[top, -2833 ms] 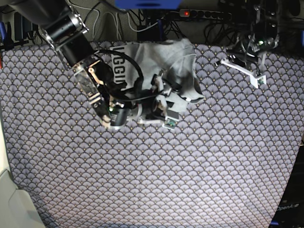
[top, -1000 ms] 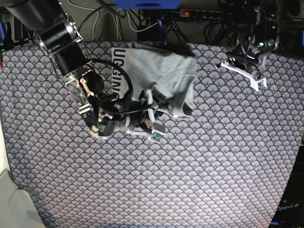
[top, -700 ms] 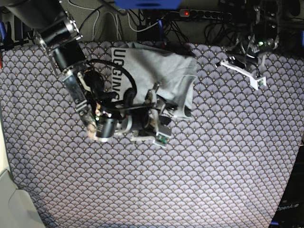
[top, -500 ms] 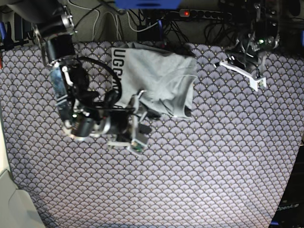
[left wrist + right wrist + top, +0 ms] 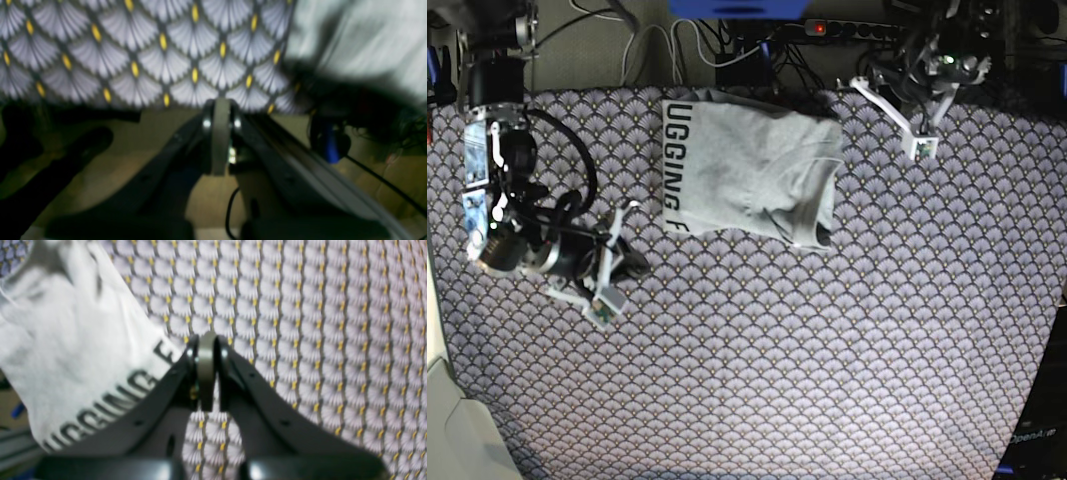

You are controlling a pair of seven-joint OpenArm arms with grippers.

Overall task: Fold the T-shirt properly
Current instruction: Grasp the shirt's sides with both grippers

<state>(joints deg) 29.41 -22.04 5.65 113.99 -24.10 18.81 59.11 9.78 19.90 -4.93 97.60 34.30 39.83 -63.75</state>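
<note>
The light-grey T-shirt (image 5: 752,170) lies folded at the back middle of the tablecloth, with black lettering (image 5: 673,165) along its left edge. Its lettered edge also shows in the right wrist view (image 5: 73,350), and a blurred part in the left wrist view (image 5: 363,36). My right gripper (image 5: 632,262) is shut and empty, left of the shirt and apart from it; its closed fingertips (image 5: 206,350) hang over bare cloth. My left gripper (image 5: 882,85) is shut and empty at the table's back edge, right of the shirt; its closed fingertips (image 5: 220,113) show there.
The purple-grey scallop-patterned tablecloth (image 5: 827,350) covers the table. Cables and a power strip (image 5: 847,28) lie behind the back edge. A pale surface (image 5: 452,430) sits at the front left corner.
My right gripper has let go of the shirt and drawn away to the left. The shirt now lies flat and folded. My left gripper has shifted up and left toward the back edge.
</note>
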